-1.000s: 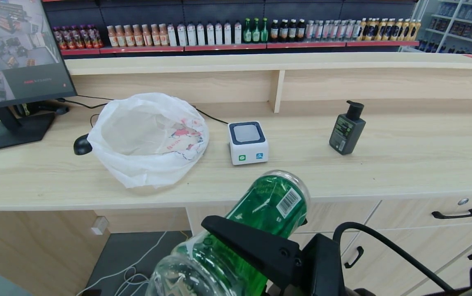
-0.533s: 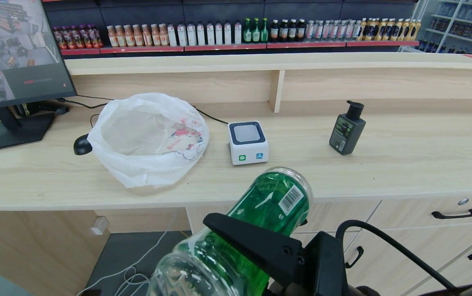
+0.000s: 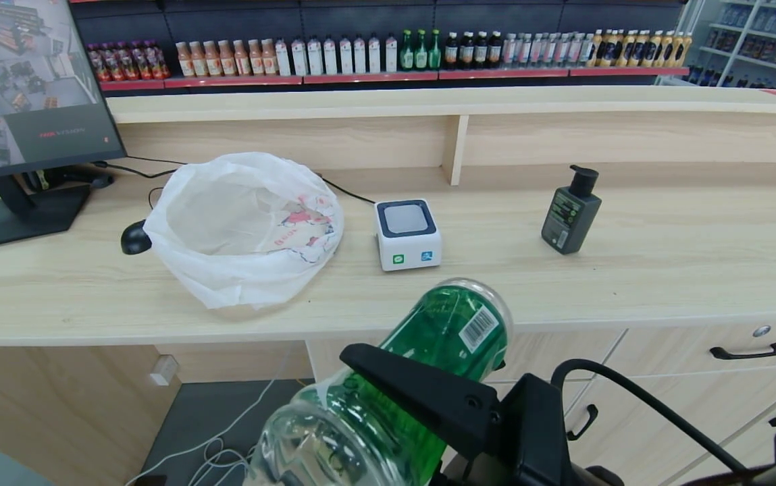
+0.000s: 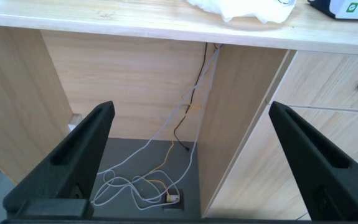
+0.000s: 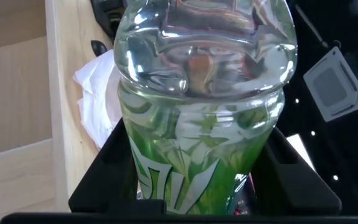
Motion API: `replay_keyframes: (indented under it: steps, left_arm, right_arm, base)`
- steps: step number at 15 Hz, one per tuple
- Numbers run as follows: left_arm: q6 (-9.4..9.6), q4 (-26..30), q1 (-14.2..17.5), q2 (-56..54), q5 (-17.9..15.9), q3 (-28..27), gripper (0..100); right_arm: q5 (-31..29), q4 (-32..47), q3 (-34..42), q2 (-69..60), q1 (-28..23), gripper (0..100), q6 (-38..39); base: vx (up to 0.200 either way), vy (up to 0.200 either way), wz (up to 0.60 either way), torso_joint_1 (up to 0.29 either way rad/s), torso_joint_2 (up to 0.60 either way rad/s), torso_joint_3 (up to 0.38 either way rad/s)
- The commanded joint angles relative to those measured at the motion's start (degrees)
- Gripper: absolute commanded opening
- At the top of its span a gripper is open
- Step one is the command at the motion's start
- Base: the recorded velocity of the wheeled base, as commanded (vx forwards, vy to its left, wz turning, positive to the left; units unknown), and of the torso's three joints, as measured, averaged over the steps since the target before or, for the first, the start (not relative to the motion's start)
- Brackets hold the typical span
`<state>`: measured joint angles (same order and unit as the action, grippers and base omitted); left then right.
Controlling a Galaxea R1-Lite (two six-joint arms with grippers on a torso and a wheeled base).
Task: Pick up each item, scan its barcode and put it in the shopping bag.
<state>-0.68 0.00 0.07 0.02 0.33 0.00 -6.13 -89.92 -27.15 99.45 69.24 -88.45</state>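
A: What is this step asking for?

B: I judge it is the scanning. The bag (image 3: 242, 226) is sitting open on the left of the counter (image 3: 664, 263). The scanner (image 3: 406, 233) is standing just right of the bag with its window facing up. The green bottle (image 3: 442, 337) is hanging nearer, over the counter's near edge, not yet above the scanner.

A: How should it be going about it?

B: The barcode (image 3: 479, 329) is facing up, so the bottle is needing a roll until the code is looking down at the window. Then it is needing a carry farther and slightly left, staying clear of the bag. Going slowly is wise, since the smooth plastic could be slipping.

A: And the tools?

B: The left tool (image 4: 194, 168) is hanging low in front of the cabinet (image 4: 135, 81), its fingers (image 4: 73, 162) spread wide with nothing between them. The right tool (image 3: 377, 388) is clamping the bottle round its middle, with the bottle lying tilted across it.

A: Anything farther right?

B: A pump bottle (image 3: 570, 212) is standing upright on the counter, well apart.
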Motion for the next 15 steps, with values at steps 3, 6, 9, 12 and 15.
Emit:
replay_keyframes:
  steps: [3,6,9,12,15]
  left_arm:
    - [-0.11,0.0,0.0,0.0,0.0,0.0,100]
    - [-0.02,0.0,0.0,0.0,0.0,0.0,100]
    - [-0.02,0.0,0.0,0.0,0.0,0.0,100]
    - [-0.02,0.0,0.0,0.0,0.0,0.0,100]
    - [-0.02,0.0,0.0,0.0,0.0,0.0,100]
  right_arm:
    - [-1.3,-0.1,0.5,0.9,-0.3,0,3.9]
    - [-4.4,-0.1,0.3,1.9,0.1,0,8.9]
    - [-4.9,-0.1,-0.5,0.9,-0.6,0,15.8]
    - [-4.7,-0.1,-0.9,0.6,-1.7,0,24.9]
    - [-4.0,-0.1,-0.3,-2.0,-8.3,0,36.9]
  base:
    - [0.0,0.0,0.0,0.0,0.0,0.0]
    - [0.0,0.0,0.0,0.0,0.0,0.0]
    - [0.0,0.0,0.0,0.0,0.0,0.0]
    - [0.0,0.0,0.0,0.0,0.0,0.0]
    - [0.0,0.0,0.0,0.0,0.0,0.0]
